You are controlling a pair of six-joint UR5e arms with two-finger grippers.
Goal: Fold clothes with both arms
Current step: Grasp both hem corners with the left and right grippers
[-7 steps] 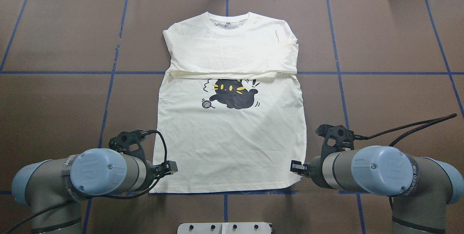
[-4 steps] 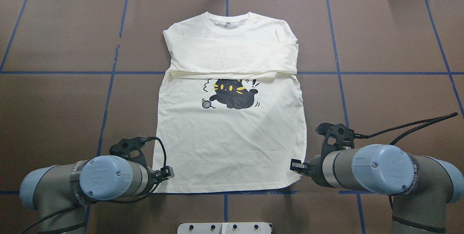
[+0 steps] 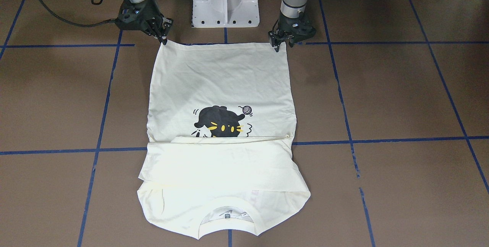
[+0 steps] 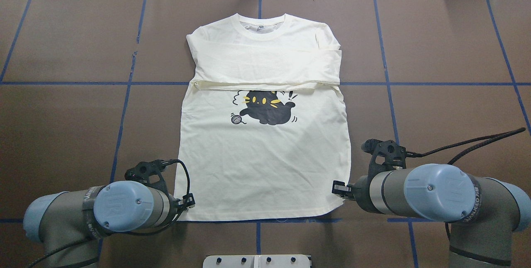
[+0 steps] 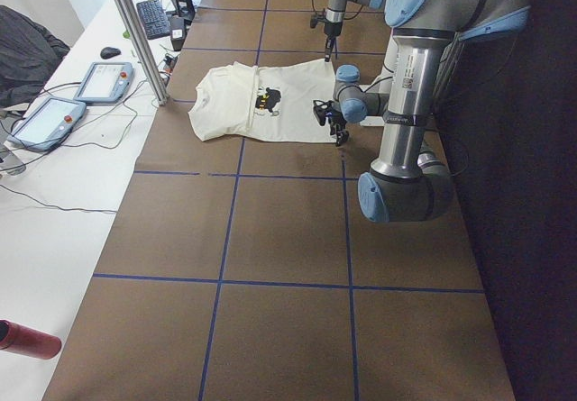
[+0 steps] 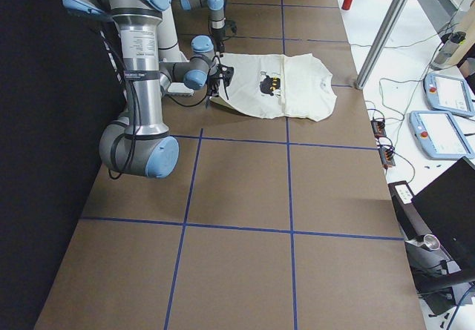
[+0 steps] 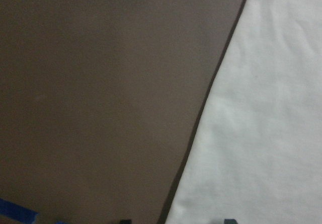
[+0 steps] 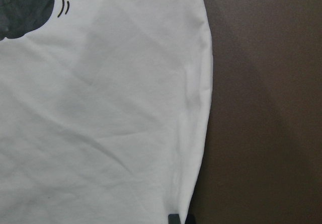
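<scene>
— Shirt?
— Flat on table, print up, sleeves folded across chest.
— Left gripper?
— At near hem corner, jaws spread astride the side edge.
— Right gripper?
— At other hem corner, pinched on the edge.

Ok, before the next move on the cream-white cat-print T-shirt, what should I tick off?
1. The cream-white long-sleeved T-shirt lies flat on the brown table, print up: ok.
2. Its sleeves are folded across the chest: ok.
3. The left gripper is at its hem corner: ok.
4. It is closed on the hem: not ok, fingertips apart in its wrist view.
5. The right gripper is at the other hem corner: ok.
6. It is closed on the hem: ok.
</scene>
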